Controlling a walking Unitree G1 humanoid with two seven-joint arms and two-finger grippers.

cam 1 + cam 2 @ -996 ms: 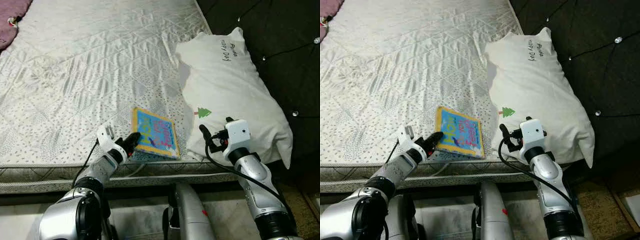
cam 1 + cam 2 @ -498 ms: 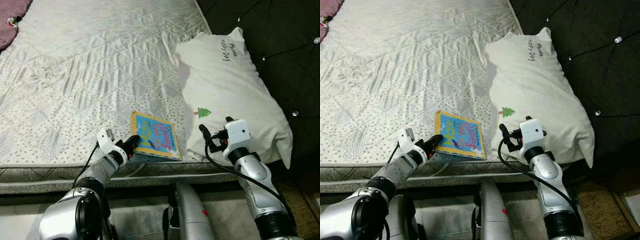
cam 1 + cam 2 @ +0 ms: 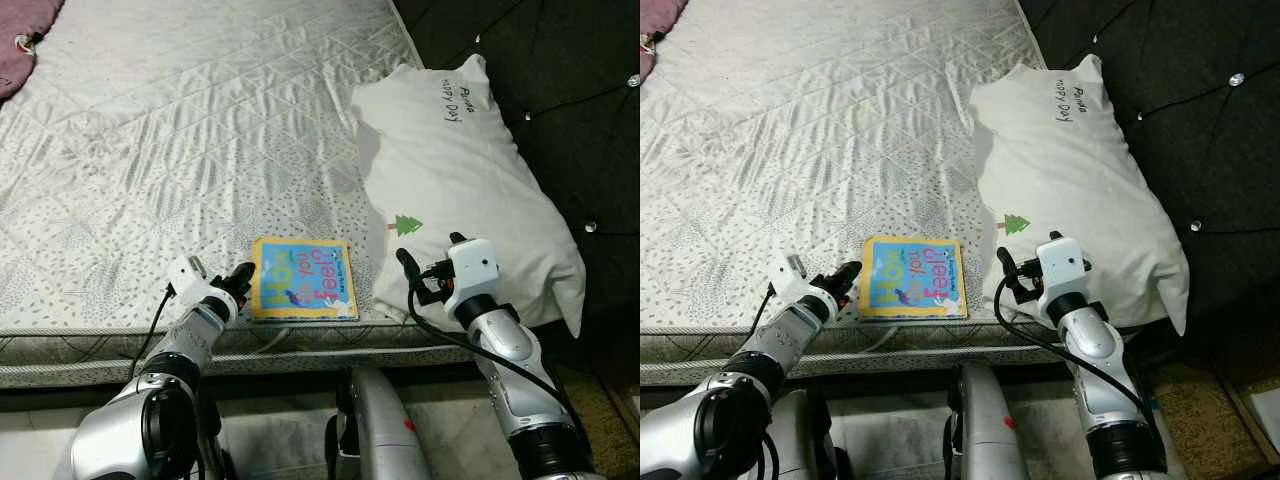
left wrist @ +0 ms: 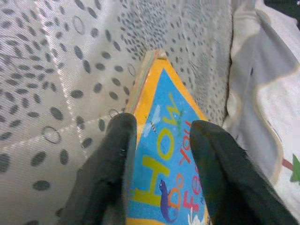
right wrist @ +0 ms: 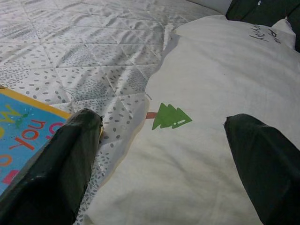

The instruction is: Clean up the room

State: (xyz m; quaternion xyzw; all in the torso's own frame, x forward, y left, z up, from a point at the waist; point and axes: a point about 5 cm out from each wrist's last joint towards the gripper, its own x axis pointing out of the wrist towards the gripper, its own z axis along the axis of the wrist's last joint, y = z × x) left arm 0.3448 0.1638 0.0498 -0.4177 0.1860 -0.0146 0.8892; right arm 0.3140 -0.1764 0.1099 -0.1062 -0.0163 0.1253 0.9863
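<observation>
Left pincer spread at book on mattress.

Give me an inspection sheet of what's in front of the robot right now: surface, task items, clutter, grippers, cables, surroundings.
Surface: quilted white mattress, bare of bedding, dotted pattern near its front edge.
Job's things: children's book lying flat near the mattress's front edge; white pillow with a small green tree print, at the robot's right.
Clutter: purple cloth at the far left corner.
Grippers: left gripper open, fingers at the book's left edge, not closed on it; right gripper open wide, at the pillow's front edge.
Cables: black cable looping along the right forearm; thin one at the left wrist.
Surroundings: dark tufted headboard behind the pillow; floor below.
</observation>
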